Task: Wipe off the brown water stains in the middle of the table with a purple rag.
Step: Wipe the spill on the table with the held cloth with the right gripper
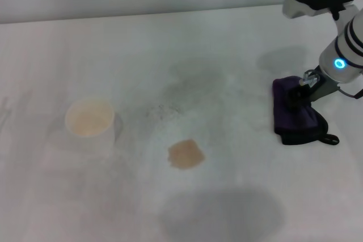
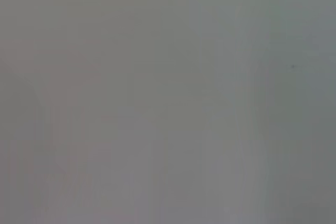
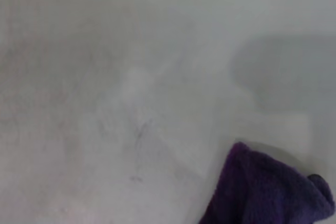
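Observation:
The brown water stain [image 1: 185, 154] is a small light-brown blotch on the white table [image 1: 238, 43], near the middle front. The purple rag [image 1: 298, 118] lies bunched at the right, its black loop [image 1: 330, 139] toward the front. My right gripper [image 1: 299, 92] is down on the rag's far end and closing on it. The rag also shows in the right wrist view [image 3: 262, 195]. The stain is well to the left of the rag, apart from it. My left gripper is out of view; the left wrist view shows only plain grey.
A white cup [image 1: 91, 122] holding pale brown liquid stands at the left. Faint grey speckled smudges [image 1: 187, 92] lie behind the stain. The table's far edge [image 1: 142, 14] runs along the back.

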### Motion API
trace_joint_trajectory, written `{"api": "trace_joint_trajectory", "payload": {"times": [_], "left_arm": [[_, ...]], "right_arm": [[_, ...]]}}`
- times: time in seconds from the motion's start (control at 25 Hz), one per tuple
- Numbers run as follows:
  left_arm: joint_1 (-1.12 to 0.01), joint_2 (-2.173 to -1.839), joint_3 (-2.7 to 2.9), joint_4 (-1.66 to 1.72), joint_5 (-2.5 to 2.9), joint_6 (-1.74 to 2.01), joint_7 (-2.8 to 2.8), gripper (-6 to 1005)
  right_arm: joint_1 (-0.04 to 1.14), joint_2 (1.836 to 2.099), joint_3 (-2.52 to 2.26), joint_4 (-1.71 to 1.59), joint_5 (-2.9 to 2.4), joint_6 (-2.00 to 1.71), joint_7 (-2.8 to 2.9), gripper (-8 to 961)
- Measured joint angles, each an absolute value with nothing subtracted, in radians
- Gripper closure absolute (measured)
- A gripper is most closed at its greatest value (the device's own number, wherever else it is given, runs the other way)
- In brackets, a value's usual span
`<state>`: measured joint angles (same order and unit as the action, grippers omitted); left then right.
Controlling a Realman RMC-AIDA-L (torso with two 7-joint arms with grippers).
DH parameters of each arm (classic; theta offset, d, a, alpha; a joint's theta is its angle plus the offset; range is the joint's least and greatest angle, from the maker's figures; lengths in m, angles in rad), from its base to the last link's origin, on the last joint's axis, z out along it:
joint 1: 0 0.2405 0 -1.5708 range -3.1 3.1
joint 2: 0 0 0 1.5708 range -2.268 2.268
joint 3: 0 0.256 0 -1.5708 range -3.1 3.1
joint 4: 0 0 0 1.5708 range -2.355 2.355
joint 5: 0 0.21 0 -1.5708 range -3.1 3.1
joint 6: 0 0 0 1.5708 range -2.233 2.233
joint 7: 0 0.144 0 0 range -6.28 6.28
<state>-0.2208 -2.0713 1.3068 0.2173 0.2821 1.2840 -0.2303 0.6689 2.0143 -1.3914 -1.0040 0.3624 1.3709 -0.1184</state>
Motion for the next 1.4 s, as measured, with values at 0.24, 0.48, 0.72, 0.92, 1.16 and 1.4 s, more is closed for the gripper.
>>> {"api": "trace_joint_trajectory", "payload": {"times": [0.24, 0.48, 0.72, 0.92, 1.16, 1.4], "left_arm": [[-0.221, -2.069, 1.307, 0.219, 0.285, 1.288, -0.211, 120], [-0.229, -2.067, 1.309, 0.221, 0.291, 1.287, -0.21, 120], [-0.237, -2.066, 1.314, 0.229, 0.293, 1.287, -0.201, 120], [-0.247, -2.068, 1.315, 0.231, 0.293, 1.289, -0.176, 120], [-0.261, -2.069, 1.316, 0.225, 0.308, 1.288, -0.17, 119], [-0.261, -2.069, 1.316, 0.231, 0.334, 1.288, -0.17, 119]], "right_arm": [[0.686, 2.021, -1.497, -1.016, 0.384, 1.376, -0.117, 861], [0.692, 2.026, -1.656, -1.079, 0.467, 1.364, -0.077, 861], [0.73, 2.027, -1.824, -1.13, 0.586, 1.363, -0.035, 861], [0.776, 2.028, -1.943, -1.144, 0.705, 1.339, -0.004, 860], [0.841, 2.028, -2.061, -1.154, 0.86, 1.288, 0.014, 860], [0.881, 2.028, -2.124, -1.152, 0.975, 1.235, 0.007, 860]]}}
